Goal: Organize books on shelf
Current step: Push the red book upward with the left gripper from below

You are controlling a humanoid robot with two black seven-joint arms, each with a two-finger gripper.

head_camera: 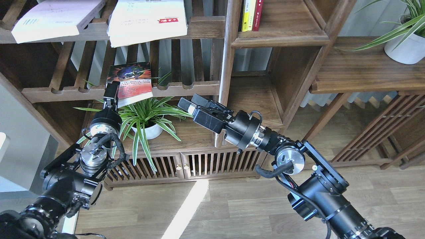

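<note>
Rising from the lower left, the left hand (pixel 111 94) stands upright at the lower left corner of the red-black book (pixel 130 83); it is seen end-on and dark, so I cannot tell whether its fingers are parted or pressing that corner. To the right of this book, the right hand (pixel 190 103) reaches in from the lower right with its two fingers spread and nothing between them, hovering over the leaves of the spider plant (pixel 146 114), which stands in a white pot on the board below the book. The red-black book lies tilted on a slatted rack (pixel 179 88), its lower edge hanging over the front rail. Above the book, on a higher slatted rack, lie the lavender-white book (pixel 54 18) up and to the left and the white book with the red mark (pixel 147 21) straight above. Right of the red-black book, past an upright post, sits the narrow shelf compartment (pixel 254 99) with its solid plank.
</note>
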